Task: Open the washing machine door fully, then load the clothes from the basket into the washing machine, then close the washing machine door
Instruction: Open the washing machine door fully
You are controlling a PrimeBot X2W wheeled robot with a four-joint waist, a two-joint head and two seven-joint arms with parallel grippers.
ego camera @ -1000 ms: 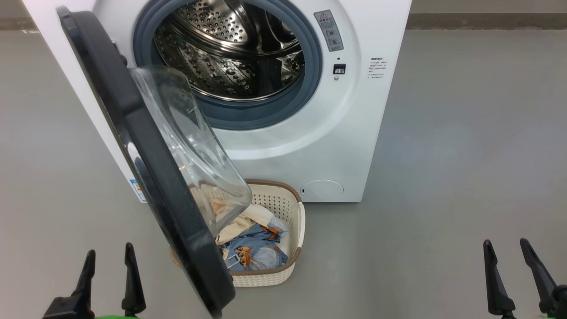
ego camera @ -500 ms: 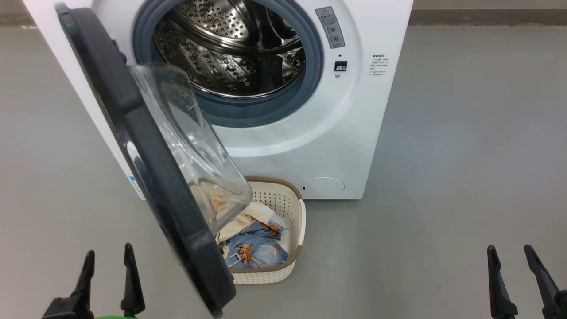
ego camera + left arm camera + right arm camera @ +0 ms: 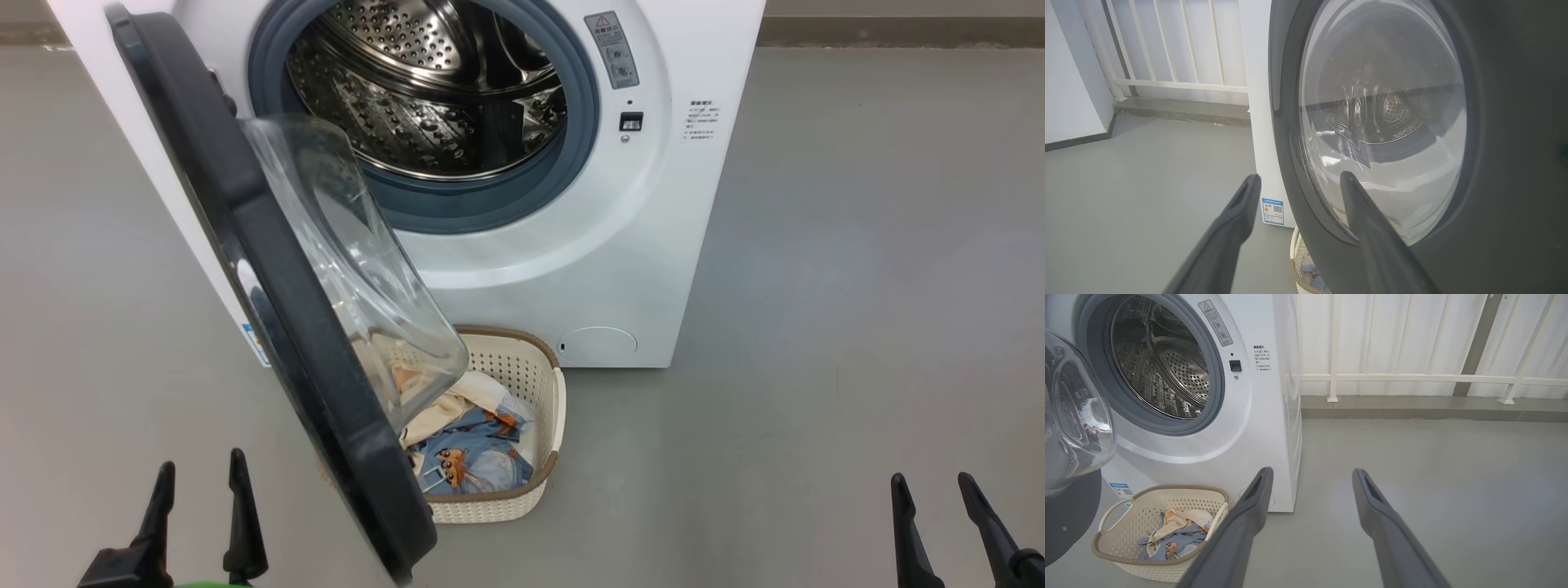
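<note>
Both the left fingers (image 3: 238, 490) and the right fingers (image 3: 906, 523) are spread wide and hold nothing. The door (image 3: 269, 269) is only part way open. It hangs over the basket (image 3: 522, 367) and hides some of it. The basket sits on the floor (image 3: 816, 327), right in front of the washing machine (image 3: 653, 269).

If an arm reaches for the clothes (image 3: 473, 457) now, it could bump the door or its glass. A loose grab could drop cloth on the floor or tip the light basket.

I count one washing machine, one door and one basket. The clothes are one small pile with blue and cream pieces. I cannot tell how many.
</note>
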